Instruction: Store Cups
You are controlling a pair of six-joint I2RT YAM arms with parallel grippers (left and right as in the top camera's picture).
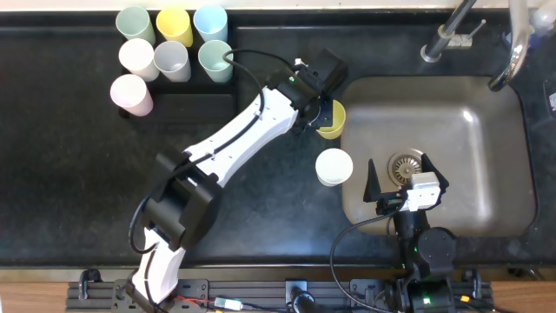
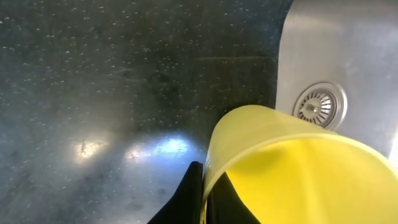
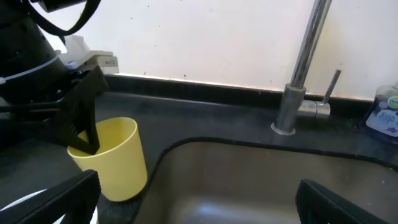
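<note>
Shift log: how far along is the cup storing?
Done, it seems: seven cups grouped at the counter's back left. In hand: the left gripper is shut on a yellow cup near the sink's edge. Left: storing that cup, then the white cup by the sink. The right gripper is open over the sink.

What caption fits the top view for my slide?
Left arm grips a yellow cup beside the sink, seven cups grouped on the counter.

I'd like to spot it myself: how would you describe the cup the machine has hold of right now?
Start at the steel sink. At its left rim, the left gripper pinches a yellow cup. The white cup beside it stands free, and the other yellow cup stands far off at the back.
</note>
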